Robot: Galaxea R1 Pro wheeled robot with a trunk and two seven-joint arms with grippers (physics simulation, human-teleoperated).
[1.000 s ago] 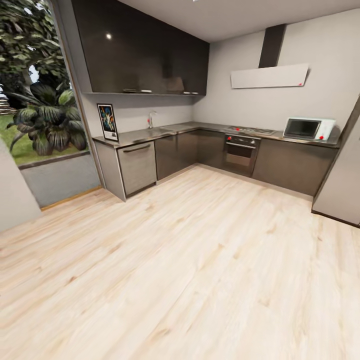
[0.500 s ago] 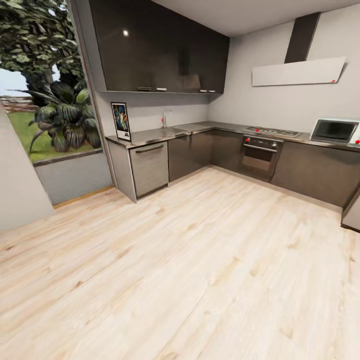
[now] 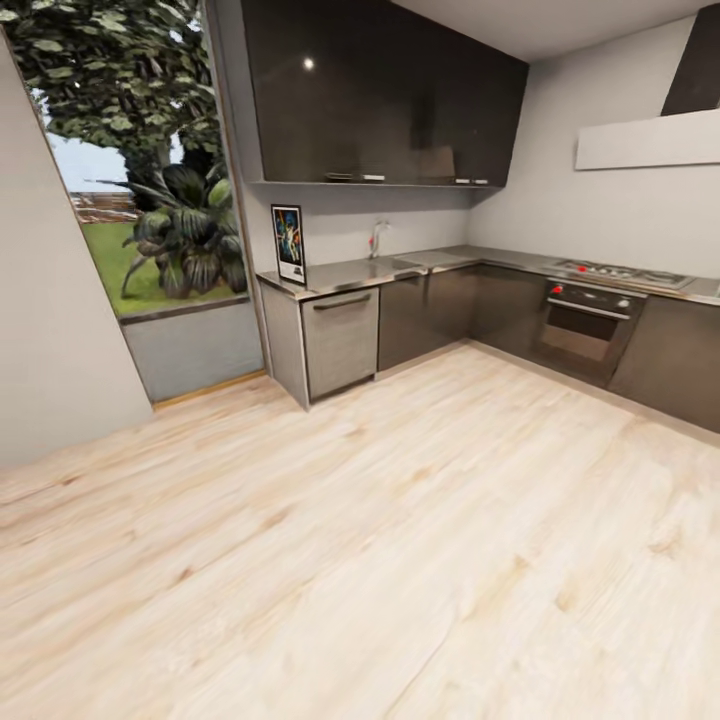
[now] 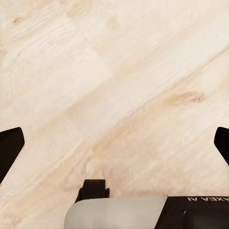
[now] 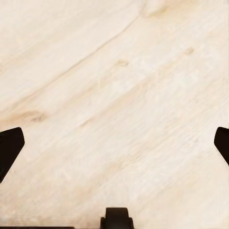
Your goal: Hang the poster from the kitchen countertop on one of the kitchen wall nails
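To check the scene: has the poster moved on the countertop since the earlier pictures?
No. The poster stands at the same end of the kitchen countertop, left of the tap; the camera turned.

Left gripper [image 4: 114, 143]: two black fingers [image 4: 9, 150], wedge-shaped, matte, tapered toward tips. Between them sat small black block with notched top. Behind it lay smooth pale grey rounded housing; beside that, black panel carried white lettering, partly cut off, reading "AXEA AI" upside down.

Right gripper [image 5: 114, 143]: same black wedge fingers [image 5: 9, 148]; small black rounded block between them.
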